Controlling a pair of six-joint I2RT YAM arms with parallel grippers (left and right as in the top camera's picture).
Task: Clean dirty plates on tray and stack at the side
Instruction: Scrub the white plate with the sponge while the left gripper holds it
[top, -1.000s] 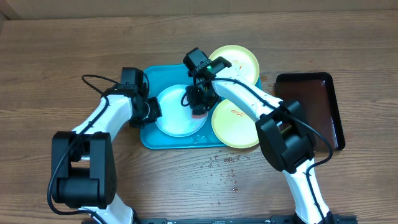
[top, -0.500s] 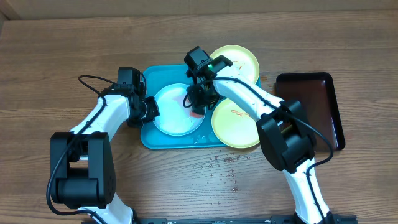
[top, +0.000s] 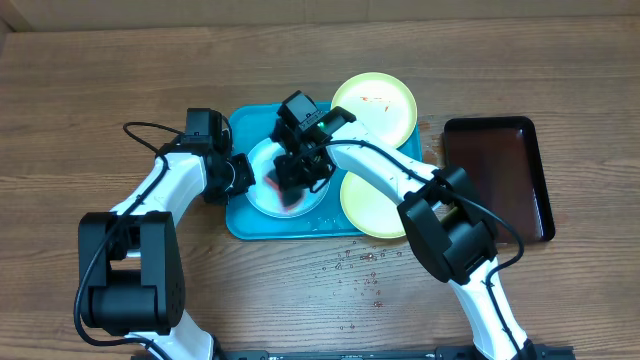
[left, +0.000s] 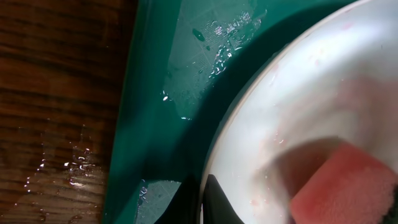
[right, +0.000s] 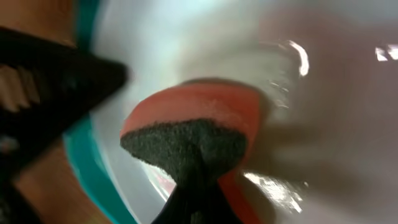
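Observation:
The turquoise tray (top: 250, 125) (left: 186, 74) holds a whitish plate (top: 305, 206) (left: 311, 93) (right: 205, 43). My left gripper (top: 243, 175) (left: 208, 208) is shut on that plate's left rim, one dark finger lying on the inner face. My right gripper (top: 290, 185) (right: 193, 199) is shut on a pink sponge (top: 282, 192) (left: 348, 186) (right: 193, 124) with a dark scouring side, pressed onto the plate's left half. Two yellow-green plates lie to the right: one (top: 380, 105) at the tray's back corner with red smears, one (top: 375, 205) overlapping the tray's right edge.
A narrow dark brown tray (top: 500, 175) lies at the far right. Water drops (top: 360, 265) spot the wooden table in front of the turquoise tray, and the tray floor (left: 211, 43) is wet. My left gripper's dark body (right: 50, 81) sits close beside the sponge.
My right gripper has dragged the sponge leftward across the whitish plate, from its right edge to its left half. The left gripper has kept its hold on the rim.

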